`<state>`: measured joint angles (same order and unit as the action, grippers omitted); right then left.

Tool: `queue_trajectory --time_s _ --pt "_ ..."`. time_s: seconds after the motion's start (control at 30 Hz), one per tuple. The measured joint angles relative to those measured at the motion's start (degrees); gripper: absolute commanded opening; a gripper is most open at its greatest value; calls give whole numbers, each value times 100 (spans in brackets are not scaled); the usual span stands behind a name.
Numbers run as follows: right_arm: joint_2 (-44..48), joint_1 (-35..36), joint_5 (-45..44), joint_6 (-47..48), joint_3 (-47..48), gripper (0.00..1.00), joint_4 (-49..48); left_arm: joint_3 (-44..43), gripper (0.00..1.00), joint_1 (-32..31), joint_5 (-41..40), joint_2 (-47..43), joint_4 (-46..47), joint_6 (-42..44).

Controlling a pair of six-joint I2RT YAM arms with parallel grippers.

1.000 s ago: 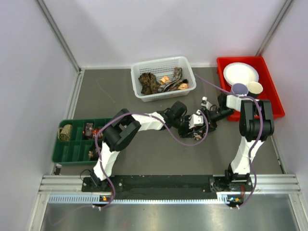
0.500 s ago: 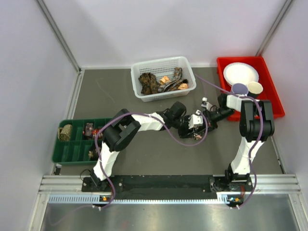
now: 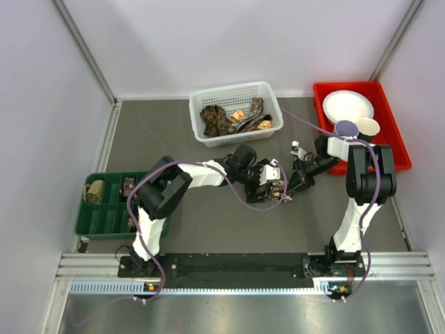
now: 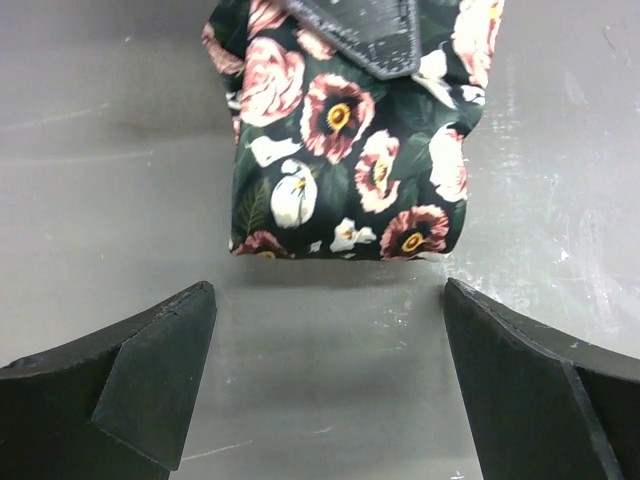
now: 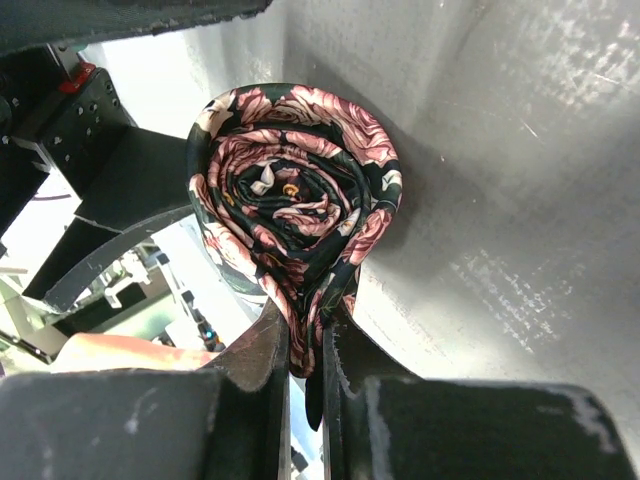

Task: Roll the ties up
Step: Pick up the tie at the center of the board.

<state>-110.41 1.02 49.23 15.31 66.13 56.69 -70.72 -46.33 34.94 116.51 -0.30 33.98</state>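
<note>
Since a second ago the left arm has drawn back toward the left, so the left gripper now sits just clear of the rolled tie instead of over it. The right gripper has stayed at the coil's right side.

From above, the coil lies on the grey table near its middle, between the two grippers. Loose ties are heaped in the white basket at the far side. Finished coils sit in the green tray at the left.

On the left wrist view, the left gripper has its jaws spread wide and holds nothing. The rolled tie rests on the table just beyond the fingertips, not touching them. Its cloth is dark, printed with pink and cream flowers.

On the right wrist view, the right gripper has its jaws pressed together on the free tail of the rolled tie — a thin pinch of fabric. The spiral shows end-on, tight at the centre and a little slack in the outer wrap.

By my judgement the tie is light, soft and slick, so the coil will spring open if let go. It is better gripped across the whole roll — squeezing the flat sides — than by the tail alone.
</note>
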Motion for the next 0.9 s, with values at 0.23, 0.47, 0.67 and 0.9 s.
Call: queue_trajectory --time_s 0.23,0.47,0.67,0.9 --pt "0 7 20 72 0 0 9 -37 99 -44 476 109 20 208" --pt "7 35 13 166 0 0 17 -236 99 -48 328 181 -85 15" --pt "79 181 -39 319 0 0 24 1246 99 9 -275 -890 909 179" --pt "96 278 -31 437 0 0 46 1408 99 166 -155 -1679 623 278"
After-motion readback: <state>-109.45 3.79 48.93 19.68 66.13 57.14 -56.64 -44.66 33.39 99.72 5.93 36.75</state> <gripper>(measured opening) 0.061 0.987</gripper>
